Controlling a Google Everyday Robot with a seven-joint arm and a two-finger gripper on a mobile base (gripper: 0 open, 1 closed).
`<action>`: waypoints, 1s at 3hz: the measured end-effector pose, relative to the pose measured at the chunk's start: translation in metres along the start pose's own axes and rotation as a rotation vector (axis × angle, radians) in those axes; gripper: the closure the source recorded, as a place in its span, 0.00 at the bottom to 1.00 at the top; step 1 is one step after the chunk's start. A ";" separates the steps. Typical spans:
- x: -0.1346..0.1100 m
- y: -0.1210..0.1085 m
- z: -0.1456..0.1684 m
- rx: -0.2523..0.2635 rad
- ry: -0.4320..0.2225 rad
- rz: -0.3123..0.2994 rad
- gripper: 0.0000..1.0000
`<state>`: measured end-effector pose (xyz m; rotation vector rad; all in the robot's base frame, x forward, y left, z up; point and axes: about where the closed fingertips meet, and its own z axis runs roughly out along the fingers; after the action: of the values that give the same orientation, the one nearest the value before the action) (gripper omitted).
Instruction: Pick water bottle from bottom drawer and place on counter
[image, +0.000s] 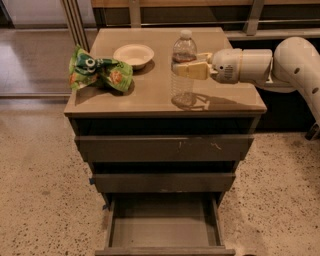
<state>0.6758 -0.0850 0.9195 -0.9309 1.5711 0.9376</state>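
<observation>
The gripper (186, 64) is above the right side of the counter (150, 95), its two yellow fingers (192, 70) squeezed on the upper part of the water bottle (183, 86); the bottle stands upright on the counter, white cap on top; a small white bowl (134, 54) sits near it on the left; a crumpled green snack bag (97, 75) lies just past the bowl; down low, the bottom drawer (162, 227) is pulled open, showing its grey floor.

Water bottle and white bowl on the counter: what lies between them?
Only bare counter, seen in the camera view. The gripper holds the water bottle on its side away from the white bowl.
</observation>
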 end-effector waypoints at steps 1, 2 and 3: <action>-0.014 -0.002 -0.001 0.003 0.020 -0.027 1.00; -0.018 -0.002 -0.002 0.007 0.016 -0.052 1.00; -0.020 -0.002 -0.001 0.013 0.001 -0.078 1.00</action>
<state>0.6802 -0.0851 0.9389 -0.9768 1.5289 0.8717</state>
